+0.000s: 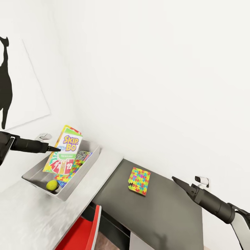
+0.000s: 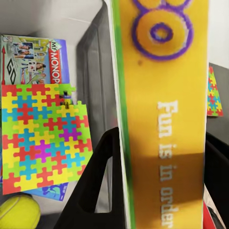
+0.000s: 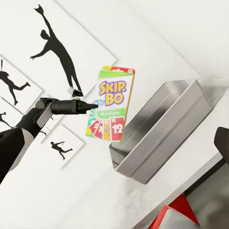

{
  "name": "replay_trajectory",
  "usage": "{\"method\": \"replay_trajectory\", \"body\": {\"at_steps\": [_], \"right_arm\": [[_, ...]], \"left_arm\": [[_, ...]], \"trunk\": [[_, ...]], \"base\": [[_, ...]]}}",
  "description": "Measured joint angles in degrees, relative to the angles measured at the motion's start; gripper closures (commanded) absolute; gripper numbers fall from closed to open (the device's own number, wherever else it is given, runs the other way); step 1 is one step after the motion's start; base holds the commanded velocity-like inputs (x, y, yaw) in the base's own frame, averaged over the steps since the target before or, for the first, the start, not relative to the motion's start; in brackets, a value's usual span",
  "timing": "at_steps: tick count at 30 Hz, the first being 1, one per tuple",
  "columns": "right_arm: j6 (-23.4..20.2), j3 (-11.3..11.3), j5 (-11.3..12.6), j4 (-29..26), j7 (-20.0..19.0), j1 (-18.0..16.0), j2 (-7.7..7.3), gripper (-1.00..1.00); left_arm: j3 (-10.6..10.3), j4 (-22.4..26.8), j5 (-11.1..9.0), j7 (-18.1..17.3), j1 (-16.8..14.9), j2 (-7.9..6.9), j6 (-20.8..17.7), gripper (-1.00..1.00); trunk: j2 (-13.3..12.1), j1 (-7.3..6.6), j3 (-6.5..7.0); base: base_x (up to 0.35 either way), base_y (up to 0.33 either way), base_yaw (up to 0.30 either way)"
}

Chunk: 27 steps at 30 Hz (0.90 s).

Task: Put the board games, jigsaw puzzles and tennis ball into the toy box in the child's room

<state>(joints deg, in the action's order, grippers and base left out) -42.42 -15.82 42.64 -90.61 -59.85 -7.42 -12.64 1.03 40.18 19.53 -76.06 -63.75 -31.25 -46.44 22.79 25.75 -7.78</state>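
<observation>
My left gripper (image 1: 55, 148) is shut on the edge of the yellow-green-red "Skip-Bo" board game (image 1: 65, 150). I hold that game upright and tilted, its lower end above the pale grey toy box (image 1: 91, 157) on the table (image 1: 31, 215). In the left wrist view the game (image 2: 162, 114) stands between my dark fingers (image 2: 95, 186). In the toy box lie a jigsaw puzzle (image 2: 43, 143), a Monopoly board game (image 2: 33, 59), a blue board game (image 2: 52, 192) and the tennis ball (image 1: 52, 184). A second jigsaw puzzle (image 1: 139, 181) lies on the dark grey wing (image 1: 163, 215). To its right my right gripper (image 1: 174, 179) hovers open and empty.
The white wall (image 1: 156, 86) rises straight behind the table, with a black silhouette print (image 1: 7, 86) at the left. A red-and-white chair (image 1: 85, 231) stands under the table's front edge. A small white fitting (image 1: 202, 180) sits on the wall by my right gripper.
</observation>
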Motion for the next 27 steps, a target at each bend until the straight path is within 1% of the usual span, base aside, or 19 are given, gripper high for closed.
{"method": "replay_trajectory", "body": {"at_steps": [4, 8, 13, 27], "right_arm": [[0.74, 0.08, -0.01, 0.0, -0.16, 0.0, -0.01, -1.0], [3.15, 0.55, -0.04, 0.0, -0.01, 0.03, -0.05, -1.0], [3.9, 1.05, -0.06, 0.0, -0.06, 0.02, -0.08, -1.0], [4.09, 1.15, -0.06, 0.0, -0.24, 0.02, -0.09, -1.0]], "left_arm": [[0.0, 0.04, 0.0, 0.0, 0.0, 0.0, 0.0, 1.0], [0.0, 0.06, -0.01, 0.0, 0.01, 0.01, 0.0, 1.0], [0.0, 0.08, -0.03, 0.0, 0.01, 0.02, 0.0, 1.0], [0.07, 0.19, -0.18, -0.08, 0.0, 0.07, -0.05, 1.0]], "trunk": [[0.0, 0.0, 0.0], [0.0, 0.0, -0.07], [0.0, 0.0, -0.15], [0.0, 0.0, -0.16]], "base": [[0.0, 0.0, 0.033], [0.0, 0.0, 0.191], [0.0, 0.0, 0.139], [0.0, 0.0, 0.008]]}}
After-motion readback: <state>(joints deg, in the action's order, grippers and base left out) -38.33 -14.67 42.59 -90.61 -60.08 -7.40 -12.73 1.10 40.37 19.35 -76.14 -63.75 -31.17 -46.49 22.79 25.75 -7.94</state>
